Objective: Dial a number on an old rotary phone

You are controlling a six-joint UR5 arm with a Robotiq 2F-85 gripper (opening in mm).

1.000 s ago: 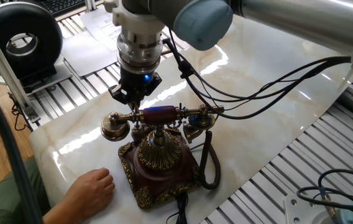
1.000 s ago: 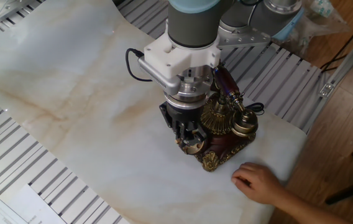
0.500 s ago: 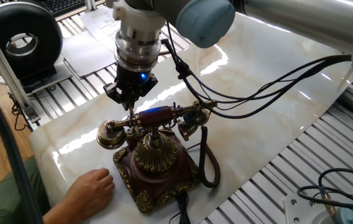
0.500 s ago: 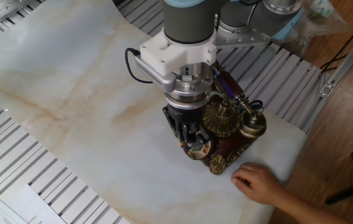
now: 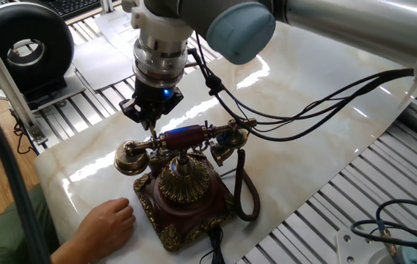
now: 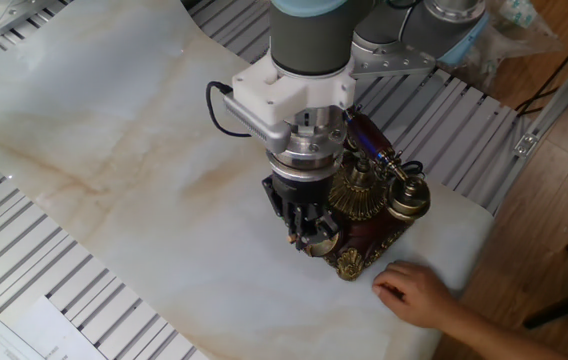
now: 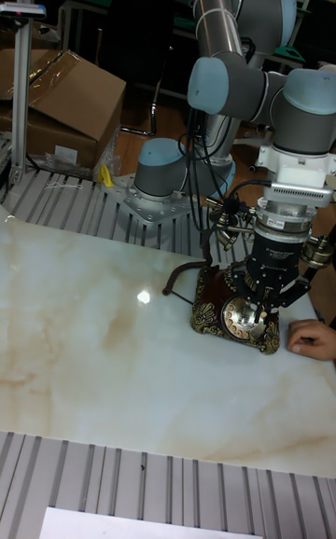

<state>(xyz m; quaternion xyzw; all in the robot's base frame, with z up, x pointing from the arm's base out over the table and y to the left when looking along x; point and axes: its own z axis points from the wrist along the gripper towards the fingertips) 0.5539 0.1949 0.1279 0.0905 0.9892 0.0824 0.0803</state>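
1. The counter point(image 5: 318, 110) is a pale marbled sheet lying over a ribbed metal bed, and it carries the phone near one corner.
2. The UR5 arm point(image 7: 233, 45) reaches over the counter with grey links and pale blue joint caps; dark cables point(image 5: 304, 103) loop from its wrist across the counter.
3. A black ring-shaped device point(image 5: 25, 44) stands off the counter's corner, in one fixed view, with sheets of paper point(image 5: 109, 55) lying near it.
4. The old rotary phone point(image 5: 183, 194) sits upright on its maroon square base with brass trim, the brass dome on top and the handset lying across its cradle; its dark cord point(image 5: 247, 194) curls down beside the base.
5. The hand point(image 7: 263, 308) points straight down at the phone's dial side. In the tall fixed view its fingertips stand close together right at the dial point(image 7: 245, 317); whether they touch it, or are fully together, I cannot tell.
6. A person's hand point(image 5: 109, 224) rests loosely curled on the counter just beside the phone's base, apart from the robot.
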